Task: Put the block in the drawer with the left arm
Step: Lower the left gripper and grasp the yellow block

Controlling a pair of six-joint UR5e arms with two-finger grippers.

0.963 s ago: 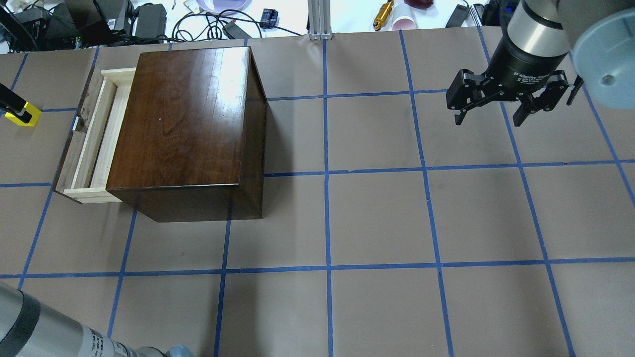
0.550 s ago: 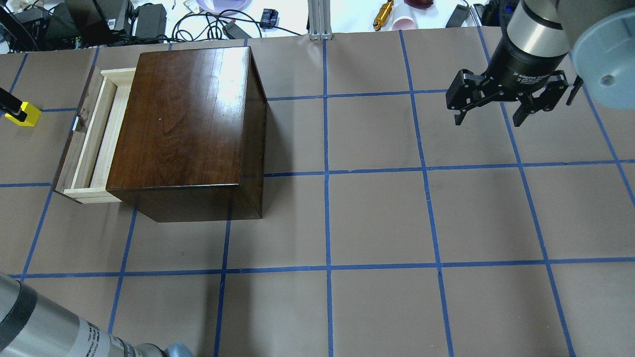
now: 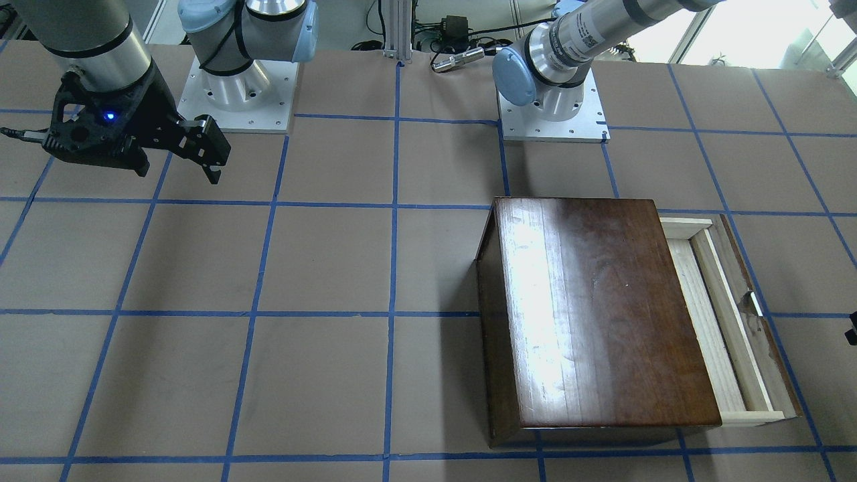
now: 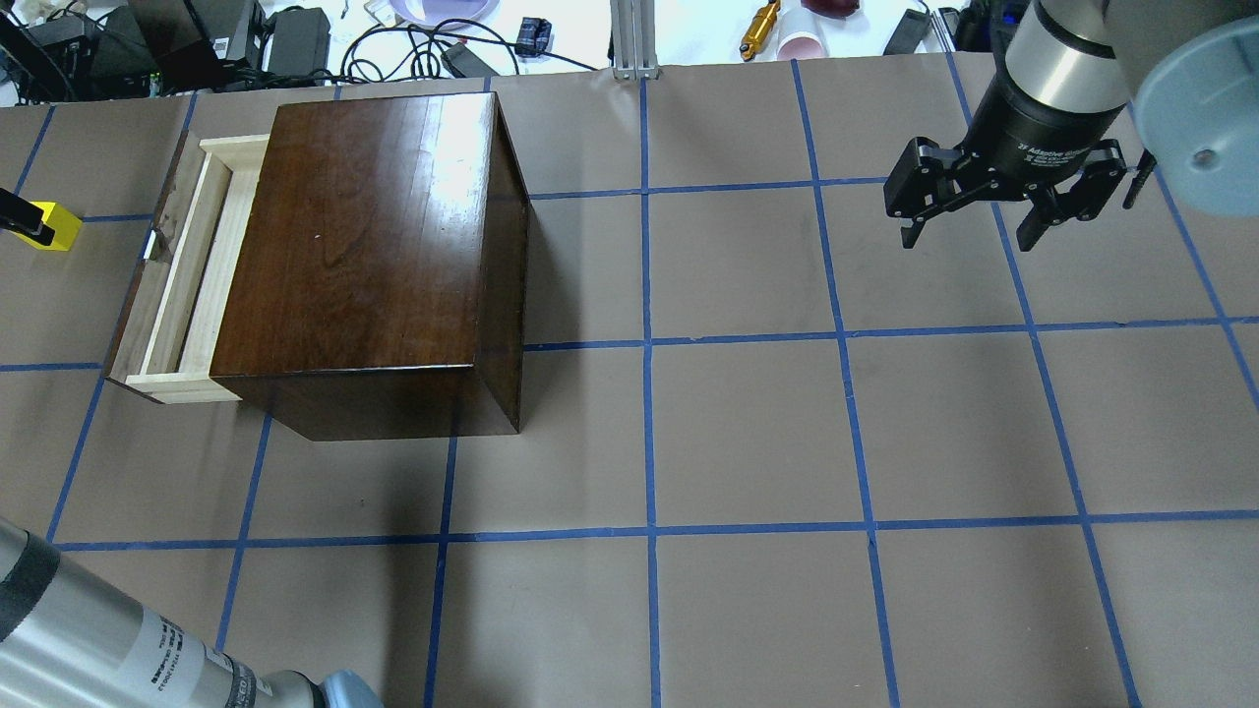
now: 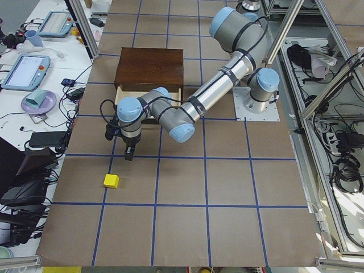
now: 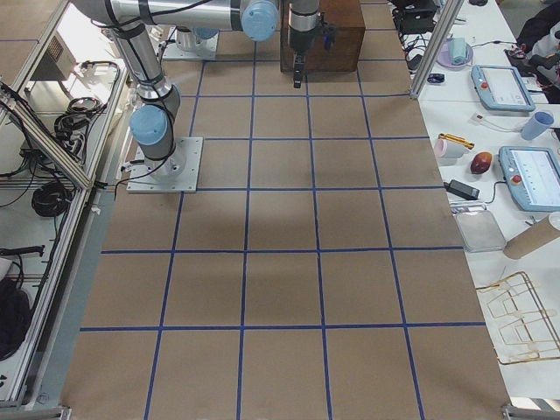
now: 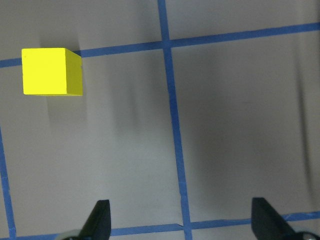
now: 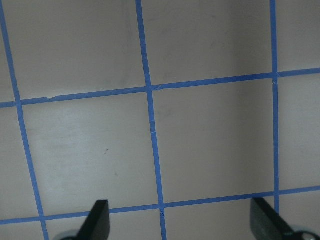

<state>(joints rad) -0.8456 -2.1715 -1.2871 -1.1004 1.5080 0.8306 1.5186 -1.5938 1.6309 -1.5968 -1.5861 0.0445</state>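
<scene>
The black two-finger left hand (image 7: 180,205) hangs over the brown-paper surface (image 7: 240,125), fingers spread wide, nothing in them. The small bright yellow block (image 7: 50,71) sits ahead and off to the left of the gap, not yet between the fingers. It's a cube, so there is no long axis to line up. It lies near the surface's left end, beyond the dark front of the open pale-wood drawer (image 4: 187,256). The right hand (image 4: 969,239), also wide, is well apart near the far right corner. Against a second ago, the left forearm has swung in, its finger covers less of the block from overhead, and the block hasn't budged.
</scene>
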